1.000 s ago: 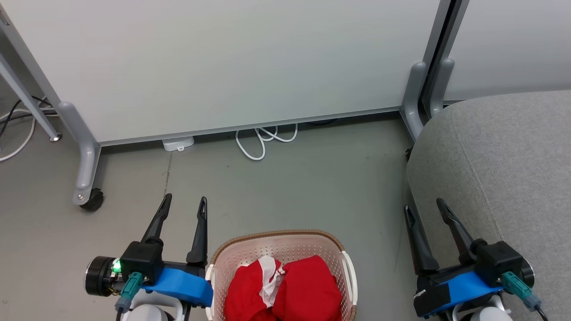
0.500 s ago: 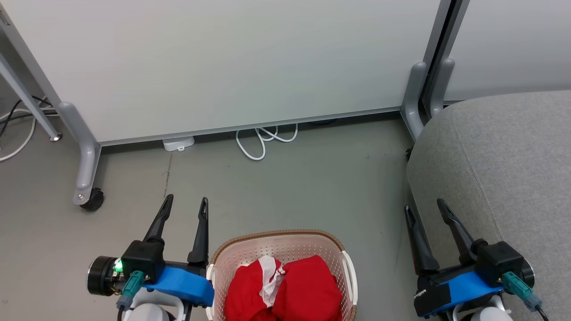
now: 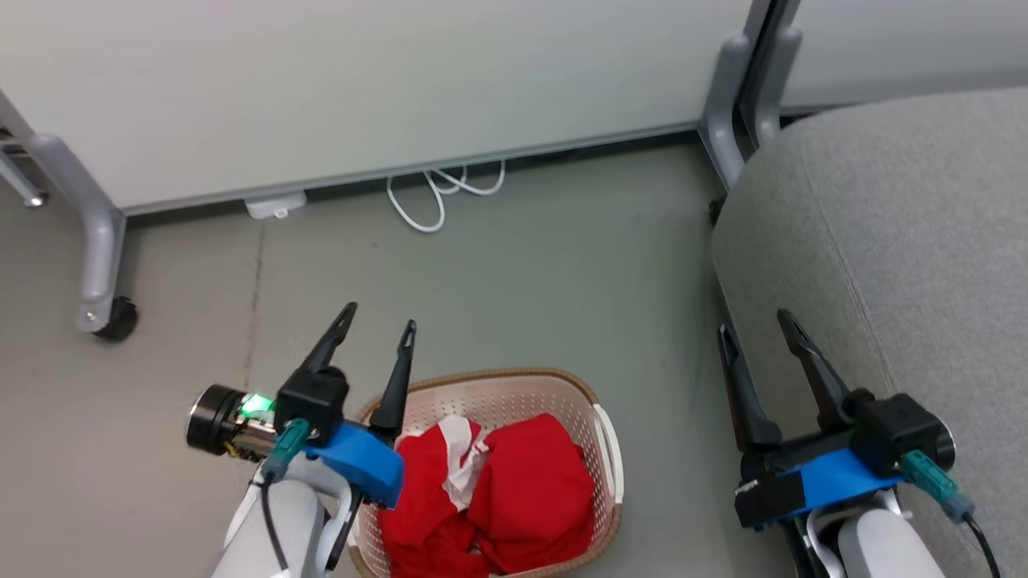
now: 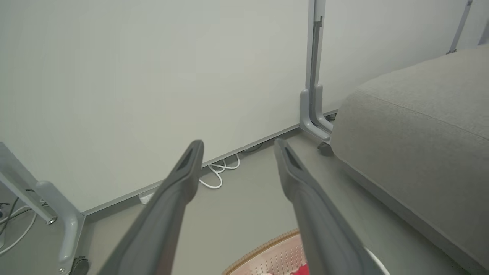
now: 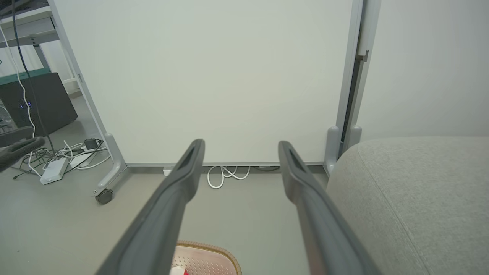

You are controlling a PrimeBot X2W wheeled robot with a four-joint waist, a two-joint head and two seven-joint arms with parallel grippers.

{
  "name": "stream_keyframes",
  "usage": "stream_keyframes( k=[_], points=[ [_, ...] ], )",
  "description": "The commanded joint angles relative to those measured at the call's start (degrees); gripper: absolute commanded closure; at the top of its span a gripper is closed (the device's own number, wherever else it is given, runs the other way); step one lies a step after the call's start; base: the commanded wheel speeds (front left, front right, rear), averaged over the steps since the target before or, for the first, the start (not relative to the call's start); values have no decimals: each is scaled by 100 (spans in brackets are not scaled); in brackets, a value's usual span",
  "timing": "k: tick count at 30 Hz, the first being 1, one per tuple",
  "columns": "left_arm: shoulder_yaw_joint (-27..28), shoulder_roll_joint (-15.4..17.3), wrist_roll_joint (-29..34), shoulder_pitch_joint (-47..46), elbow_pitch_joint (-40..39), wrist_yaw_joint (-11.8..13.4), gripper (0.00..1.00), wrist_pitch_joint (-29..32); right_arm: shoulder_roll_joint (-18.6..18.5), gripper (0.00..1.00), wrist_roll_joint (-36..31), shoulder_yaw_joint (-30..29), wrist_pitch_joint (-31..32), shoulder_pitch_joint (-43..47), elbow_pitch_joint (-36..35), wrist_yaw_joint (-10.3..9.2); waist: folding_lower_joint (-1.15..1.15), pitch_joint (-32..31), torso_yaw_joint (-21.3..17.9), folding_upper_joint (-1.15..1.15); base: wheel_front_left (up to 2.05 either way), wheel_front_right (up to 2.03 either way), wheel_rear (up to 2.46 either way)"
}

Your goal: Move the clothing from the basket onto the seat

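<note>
The red clothing (image 3: pixel 514 498) with white trim lies bunched in the cream perforated basket (image 3: pixel 522 385) on the floor, low in the head view. My left gripper (image 3: pixel 381 317) hangs open over the basket's left rim, nothing between its fingers. My right gripper (image 3: pixel 755 325) is open too, beside the front left edge of the grey seat (image 3: pixel 907 233). In the left wrist view the left gripper (image 4: pixel 238 143) points at the wall, with the basket (image 4: pixel 267 252) rim and a bit of red clothing (image 4: pixel 301 271) at the bottom. The right gripper (image 5: pixel 240 143) also faces the wall, the seat (image 5: pixel 412 198) to its right.
A pale partition panel (image 3: pixel 385 80) on grey wheeled legs (image 3: pixel 96 241) stands behind the basket. White cable loops (image 3: pixel 438 193) lie at its foot. A second grey post (image 3: pixel 723 104) stands by the seat's corner. Cables and a power strip (image 5: pixel 53 168) lie far left.
The head camera has shifted, so the scene sits lower-left to upper-right differently. My left gripper has moved right and forward, from beside the basket to over its left rim. Both stay open.
</note>
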Motion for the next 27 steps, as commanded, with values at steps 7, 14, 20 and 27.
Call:
stream_keyframes(
  k=[7,14,20,27],
  points=[
    [-1057,466,-158,-780,944,-11,0,-17,-26,0,106,70,-20,-442,-96,3,-1,873,-555,0,0,0,0],
    [-2254,846,-316,-1483,2080,-11,0,-15,-24,0,200,158,-19,-819,-208,3,-1,1641,-920,0,0,0,0],
    [-3272,961,-487,-2064,3188,-11,0,-13,-23,0,267,204,-19,-1104,-330,3,-1,2279,-1117,0,0,0,0],
    [-4320,1053,-648,-2627,4011,-12,0,319,-23,0,336,212,-20,-1451,-474,3,-1,2995,-1275,0,0,0,0]
  ],
)
